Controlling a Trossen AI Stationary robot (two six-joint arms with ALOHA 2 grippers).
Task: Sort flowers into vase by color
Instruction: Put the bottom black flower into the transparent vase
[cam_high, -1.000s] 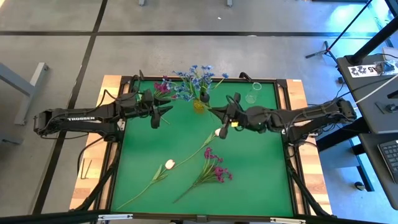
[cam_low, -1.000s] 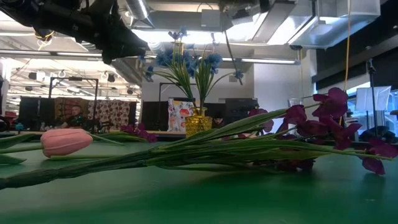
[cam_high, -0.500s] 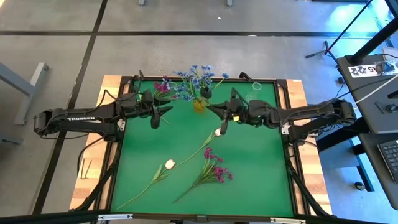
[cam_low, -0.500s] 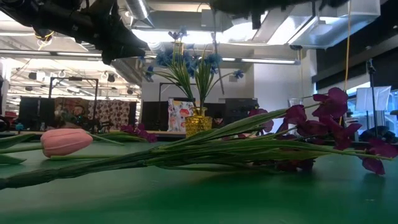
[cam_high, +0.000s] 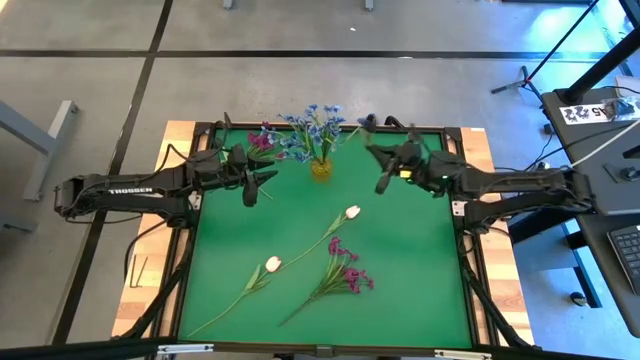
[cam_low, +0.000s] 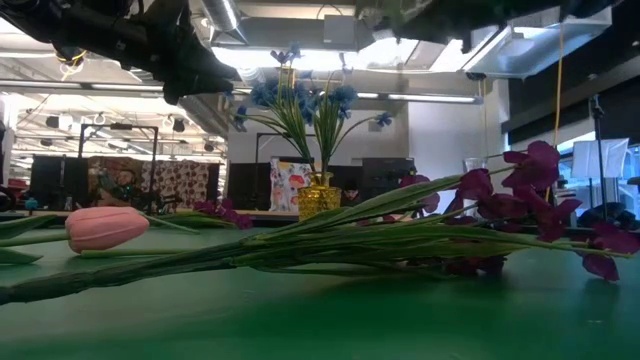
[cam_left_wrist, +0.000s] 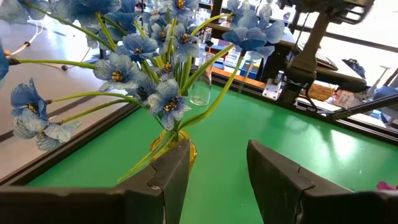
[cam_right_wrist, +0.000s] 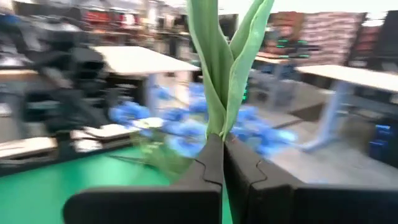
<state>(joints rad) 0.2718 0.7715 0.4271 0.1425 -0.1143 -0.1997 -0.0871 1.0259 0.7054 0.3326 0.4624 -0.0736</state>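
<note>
Gripping a green flower stem with clenched fingers, the right gripper hovers near the yellow vase of blue flowers — the vase lies at nine o'clock from it. The left gripper waits released, just at the vase's nine o'clock side — both about equally near.

Two white tulips, two magenta sprays, one blue bunch in one yellow vase.
</note>
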